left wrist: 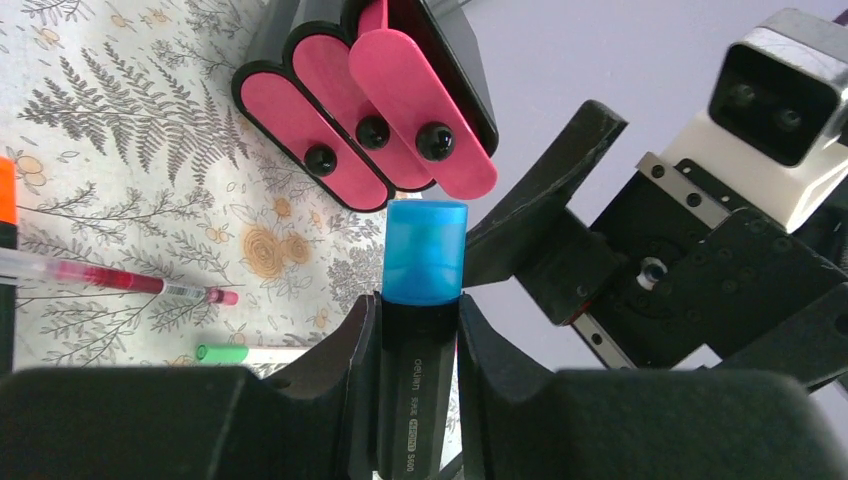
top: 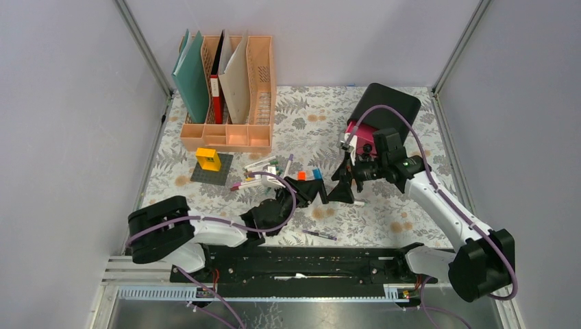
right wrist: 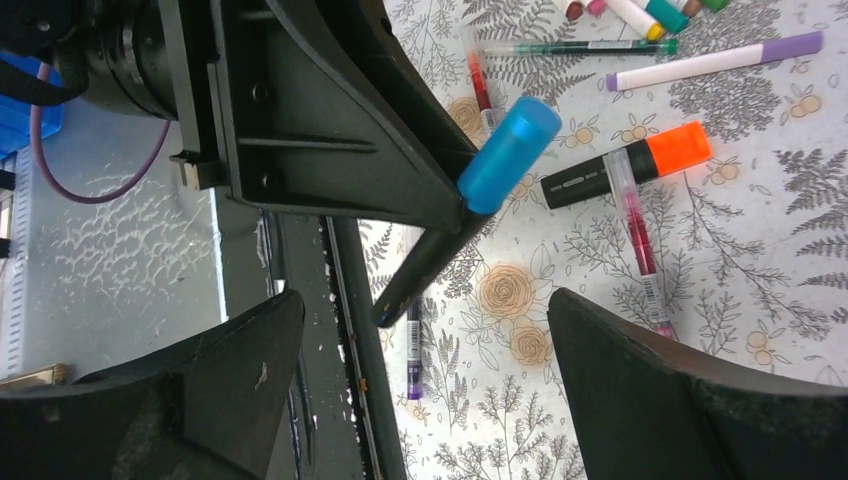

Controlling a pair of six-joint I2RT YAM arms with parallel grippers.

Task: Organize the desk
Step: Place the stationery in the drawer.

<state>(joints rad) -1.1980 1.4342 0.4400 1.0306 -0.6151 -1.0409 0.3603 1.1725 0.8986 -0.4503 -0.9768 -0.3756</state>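
The desk (top: 384, 219) is covered in a fern-and-flower cloth. My left gripper (top: 312, 190) is shut on a black highlighter with a blue cap (left wrist: 425, 250), holding it above the cloth near the middle. The cap sticks out past the fingertips (left wrist: 350, 350). My right gripper (top: 341, 186) faces it from the right, open wide and holding nothing. In the right wrist view the highlighter (right wrist: 508, 155) hangs just beyond the open right gripper (right wrist: 422, 305), outside its jaws. A black box with pink drawers (top: 384, 110) stands behind the right gripper.
A peach file rack (top: 229, 130) with folders stands at the back left. A yellow brick (top: 208, 159) sits on a grey plate (top: 209, 177). Several pens and markers lie mid-desk, among them an orange highlighter (right wrist: 630, 165) and a red pen (left wrist: 110, 277). A purple pen (top: 320, 235) lies near the front edge.
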